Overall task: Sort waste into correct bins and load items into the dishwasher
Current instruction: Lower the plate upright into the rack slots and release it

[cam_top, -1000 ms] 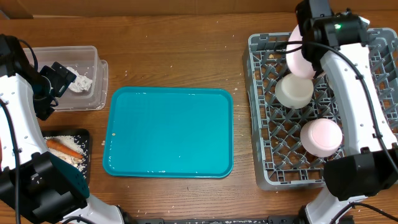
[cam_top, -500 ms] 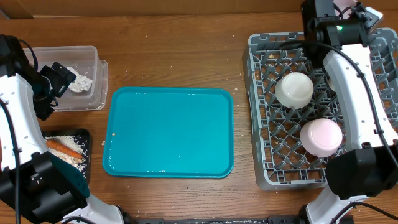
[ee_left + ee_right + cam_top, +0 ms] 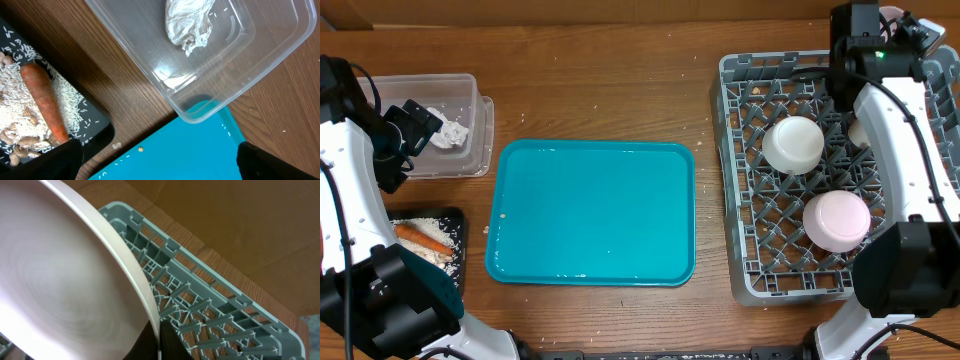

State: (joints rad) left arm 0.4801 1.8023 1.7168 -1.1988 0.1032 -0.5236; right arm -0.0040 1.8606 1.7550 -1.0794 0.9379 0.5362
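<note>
Right fingers (image 3: pixel 161 342) clamp pink bowl (image 3: pixel 60 280) rim above dish rack (image 3: pixel 210 315) far corner; left fingers (image 3: pixel 50 162) wide, empty, over clear bin (image 3: pixel 260 60).

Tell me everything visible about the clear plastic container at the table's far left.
The clear rectangular plastic container has rounded corners, a flared rim and no lid. It sits upright on the wooden table, beside the teal plastic tray; whether they touch is unclear. Inside lies one crumpled white paper wad. The left gripper hangs open above it.
</note>
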